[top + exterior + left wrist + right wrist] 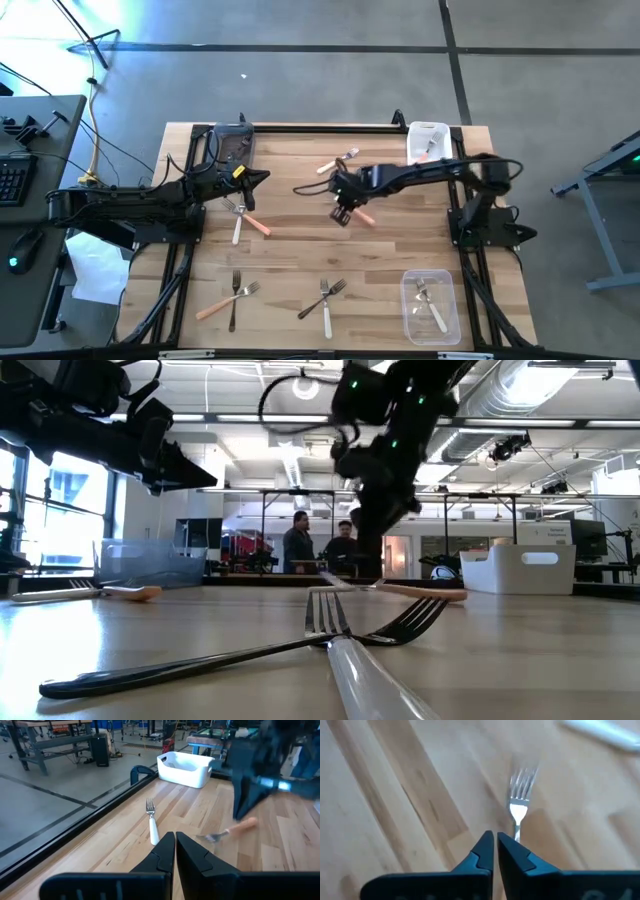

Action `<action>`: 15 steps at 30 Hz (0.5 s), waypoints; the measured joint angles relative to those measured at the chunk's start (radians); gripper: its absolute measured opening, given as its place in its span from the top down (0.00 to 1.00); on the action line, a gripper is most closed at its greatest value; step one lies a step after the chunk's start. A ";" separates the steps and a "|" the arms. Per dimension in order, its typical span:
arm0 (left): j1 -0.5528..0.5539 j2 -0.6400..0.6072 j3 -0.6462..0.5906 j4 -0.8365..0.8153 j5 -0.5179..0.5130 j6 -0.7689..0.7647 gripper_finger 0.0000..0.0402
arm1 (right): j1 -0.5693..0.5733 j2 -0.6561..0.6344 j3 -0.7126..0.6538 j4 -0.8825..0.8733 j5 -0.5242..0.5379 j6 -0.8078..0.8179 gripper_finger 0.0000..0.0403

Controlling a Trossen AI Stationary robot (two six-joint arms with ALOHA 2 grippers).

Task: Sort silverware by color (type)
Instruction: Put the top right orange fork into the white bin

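Small forks lie scattered on the wooden table. My right gripper (345, 211) (495, 839) is shut, pointing down over a salmon-handled fork (364, 214) (239, 827) near the table's middle. That fork's tines (520, 792) show past the fingertips, and its neck runs behind one finger. My left gripper (258, 178) (175, 839) is shut, holds nothing, and hovers left of centre above a white fork (238, 222) and a salmon fork (258, 226). One more fork lies toward the far edge. Pairs lie near the near edge (228, 297) (326, 297). My right gripper stands with its shut fingertips above the salmon fork's neck (516, 831), coming from above. The fingers do not touch it. The fork lies flat on the table.
A white bin (428, 140) at the far right corner holds a fork. A dark bin (232, 146) sits at the far left. A clear bin (430, 305) at the near right holds forks. People stand in the room beyond the far edge (298, 545).
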State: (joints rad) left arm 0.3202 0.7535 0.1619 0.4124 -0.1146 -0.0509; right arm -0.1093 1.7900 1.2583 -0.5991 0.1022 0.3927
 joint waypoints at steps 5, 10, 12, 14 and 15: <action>0.000 0.000 0.000 0.000 0.000 -0.007 0.98 | -0.048 -0.153 0.001 -0.176 0.088 0.039 1.00; 0.000 0.000 0.000 0.002 0.000 -0.007 0.98 | -0.082 -0.227 0.002 -0.230 0.074 0.060 0.99; 0.000 0.000 0.000 0.002 0.000 -0.008 0.98 | -0.069 -0.209 0.002 -0.220 0.048 0.068 0.97; 0.000 0.000 0.000 0.003 0.000 -0.007 0.98 | -0.048 -0.167 0.002 -0.195 0.043 0.070 0.92; 0.000 0.000 0.000 0.003 0.000 -0.008 0.98 | -0.037 -0.138 0.002 -0.185 0.043 0.066 0.89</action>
State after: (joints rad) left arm 0.3202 0.7536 0.1623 0.4152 -0.1146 -0.0585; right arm -0.1462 1.6517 1.2606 -0.7844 0.1452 0.4589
